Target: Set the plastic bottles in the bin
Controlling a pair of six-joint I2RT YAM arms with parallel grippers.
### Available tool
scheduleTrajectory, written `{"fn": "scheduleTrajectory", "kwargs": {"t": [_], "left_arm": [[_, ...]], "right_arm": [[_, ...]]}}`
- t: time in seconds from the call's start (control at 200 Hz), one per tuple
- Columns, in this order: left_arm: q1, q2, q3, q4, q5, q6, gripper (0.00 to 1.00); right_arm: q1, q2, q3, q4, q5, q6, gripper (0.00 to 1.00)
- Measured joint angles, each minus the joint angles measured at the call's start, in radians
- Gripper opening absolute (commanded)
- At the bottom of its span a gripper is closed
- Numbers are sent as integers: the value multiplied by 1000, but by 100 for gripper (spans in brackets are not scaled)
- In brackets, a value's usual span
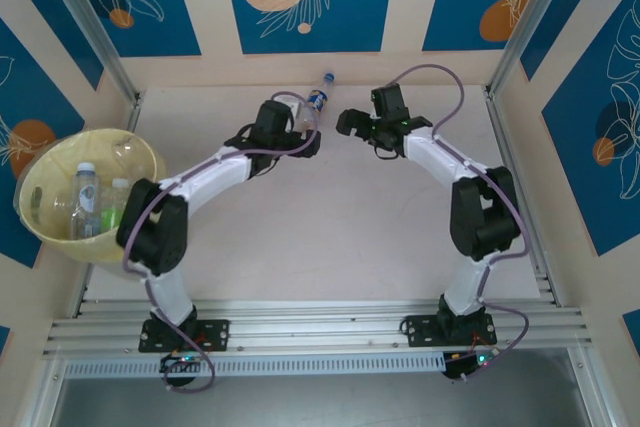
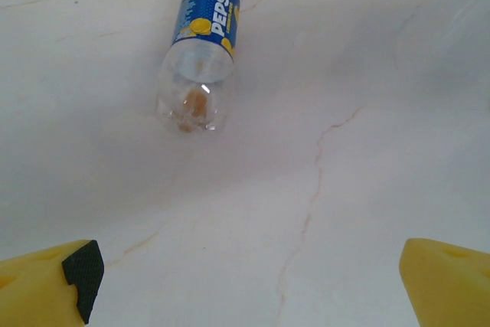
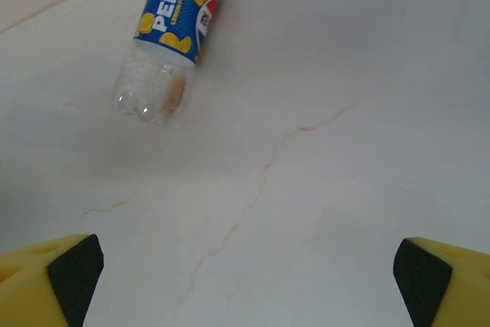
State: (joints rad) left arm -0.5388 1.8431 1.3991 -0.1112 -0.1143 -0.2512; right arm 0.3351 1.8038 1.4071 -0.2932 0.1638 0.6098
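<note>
Pepsi bottle (image 1: pixel 318 97) lies on its side on the table (image 1: pixel 330 217), cap toward the far wall, just ahead of both arms, so either could take it. Your left gripper (image 2: pixel 245 281) and right gripper (image 3: pixel 245 273) each have fingers spread wide, holding nothing (ready to straddle it). With the bin (image 1: pixel 40 177) at far left, other bottles (image 1: pixel 85 197) inside, the left arm likely has the shorter carry.

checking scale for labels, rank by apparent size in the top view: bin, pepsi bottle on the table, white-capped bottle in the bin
1. bin, by far the largest
2. white-capped bottle, looks slightly longer
3. pepsi bottle

2 and 3 are a close call: the binned one may sit nearer the camera.
</note>
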Motion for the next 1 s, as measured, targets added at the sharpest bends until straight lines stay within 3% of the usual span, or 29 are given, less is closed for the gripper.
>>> {"fn": "scheduleTrajectory", "kwargs": {"t": [0.285, 0.405, 0.685, 1.0], "left_arm": [[39, 320, 354, -44, 2, 26, 100], [79, 437, 490, -109, 35, 24, 100], [118, 769, 978, -357, 92, 26, 98], [117, 1041, 1435, -591, 167, 19, 79]], "right_arm": [[-73, -273, -186, 16, 50, 16, 100], [-80, -322, -218, 11, 63, 14, 99], [-84, -387, -260, -14, 89, 10, 100], [-87, -441, -297, -38, 120, -2, 100]]}}
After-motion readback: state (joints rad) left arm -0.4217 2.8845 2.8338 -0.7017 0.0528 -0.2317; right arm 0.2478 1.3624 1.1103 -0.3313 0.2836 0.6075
